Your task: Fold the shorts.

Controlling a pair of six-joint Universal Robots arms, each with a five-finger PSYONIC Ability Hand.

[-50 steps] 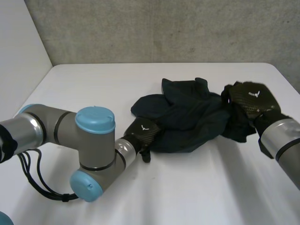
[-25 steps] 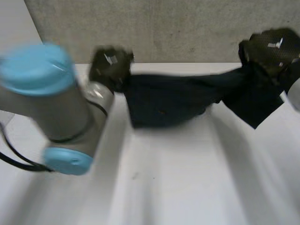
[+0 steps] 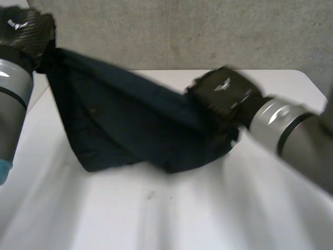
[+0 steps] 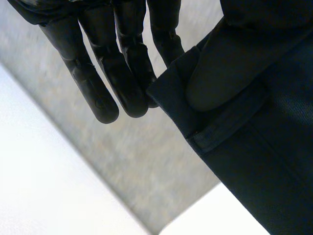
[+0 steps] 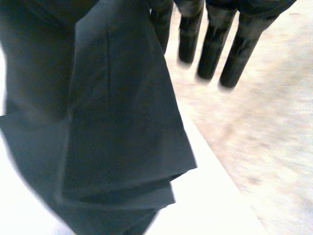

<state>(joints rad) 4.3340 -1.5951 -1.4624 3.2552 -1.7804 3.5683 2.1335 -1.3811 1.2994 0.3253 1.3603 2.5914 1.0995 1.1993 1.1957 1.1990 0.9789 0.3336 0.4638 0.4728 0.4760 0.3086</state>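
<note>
Navy shorts [image 3: 130, 130] hung stretched above the counter [image 3: 208, 208]. Left wrist view showed left hand [image 3: 26, 26] pinching a hem corner; right hand [image 3: 223, 94] was letting go of the other end.

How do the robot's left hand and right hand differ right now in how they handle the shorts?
The left hand is raised high, far to the left; the right hand sits lower, near the middle, so the shorts slope down between them. The left hand pinches a flat seamed edge against its thumb; under the right hand's palm the cloth hangs in loose folds. The left hand grips the shorts and the right hand is letting go, both with fingers mostly straight.
</note>
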